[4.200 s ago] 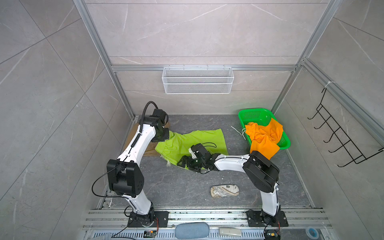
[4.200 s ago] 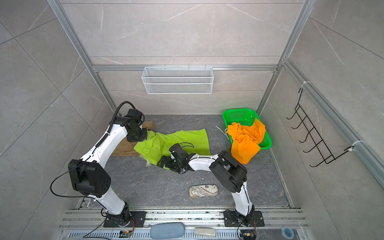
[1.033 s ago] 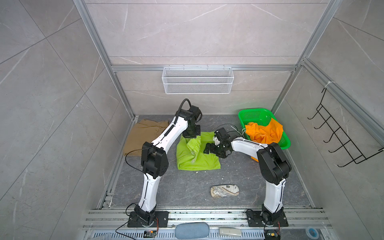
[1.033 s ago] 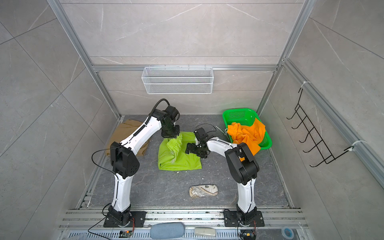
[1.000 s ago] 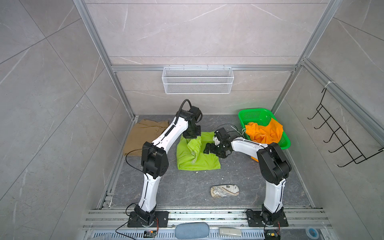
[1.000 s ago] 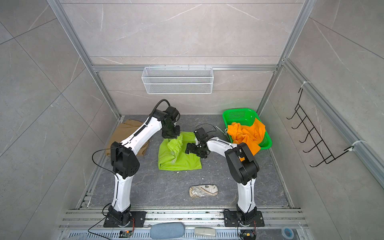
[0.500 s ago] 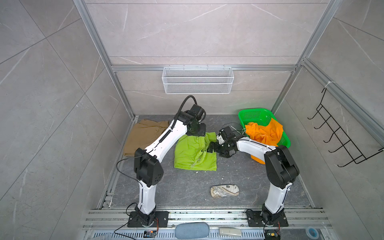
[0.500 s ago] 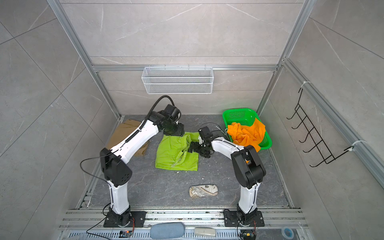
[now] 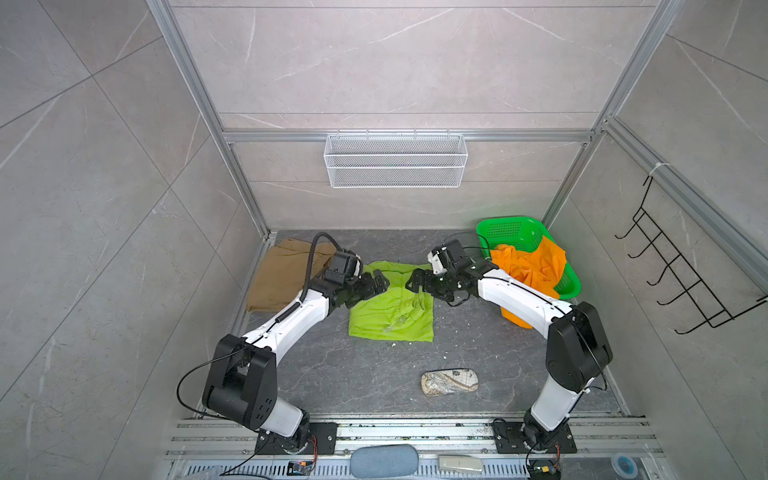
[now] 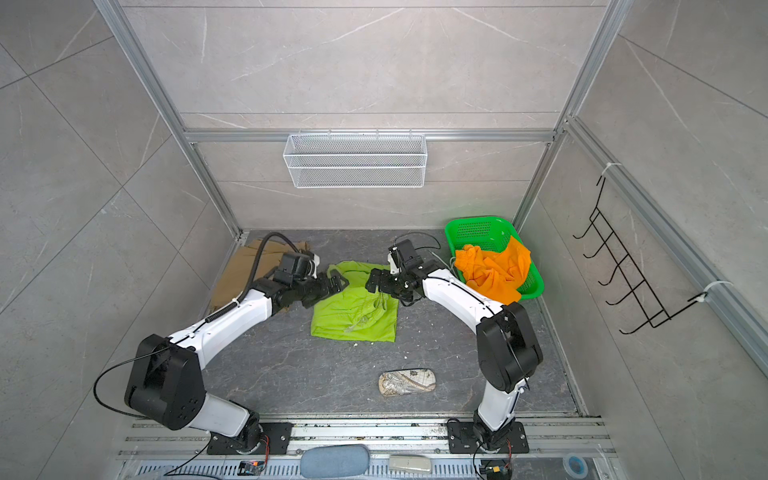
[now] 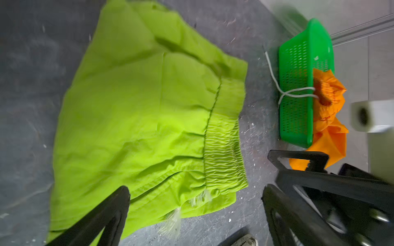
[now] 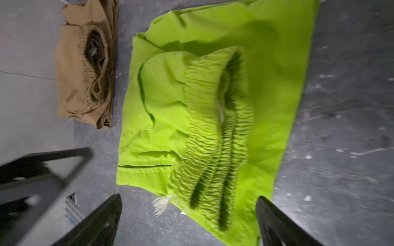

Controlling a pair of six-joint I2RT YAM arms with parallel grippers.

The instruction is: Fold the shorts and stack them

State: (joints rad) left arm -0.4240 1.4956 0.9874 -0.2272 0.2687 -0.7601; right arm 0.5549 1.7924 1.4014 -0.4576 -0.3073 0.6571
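Lime-green shorts [image 9: 390, 309]: laid flat on the floor and doubled over, directly beneath and between both grippers. The gathered waistband is seen between the fingertips in both wrist views.
Left gripper [image 9: 379, 282]: jaws spread wide, nothing pinched. It is held well above the cloth, facing its partner, near but apart. There is no contact with the cloth.
Right gripper [image 9: 417, 279]: jaws likewise spread wide and empty, poised over the same cloth.
Tan shorts [image 9: 286, 274]: folded, on the floor behind the left gripper and beside its wrist, near the lime-green shorts but apart from them.
Orange shorts [image 9: 528, 266]: crumpled and draped over the rim of the basket [image 9: 511, 222], behind the right gripper and alongside that forearm. Not yet folded.
Pouch [image 9: 449, 382]: well apart from both grippers, toward the arm bases. No part of the task.
Step in hand: the folding of the second pair is judged to be under way, with one fold laid and the cloth lying free.
Progress: one pair is judged done, one part-folded, one untouched.
Next move: one option is a further fold, for which both grippers must be closed on the cloth beneath them and carried across together. The other is a lift onto the tan pair. In either case a pinch through every layer is called for, lest the fold be opened.
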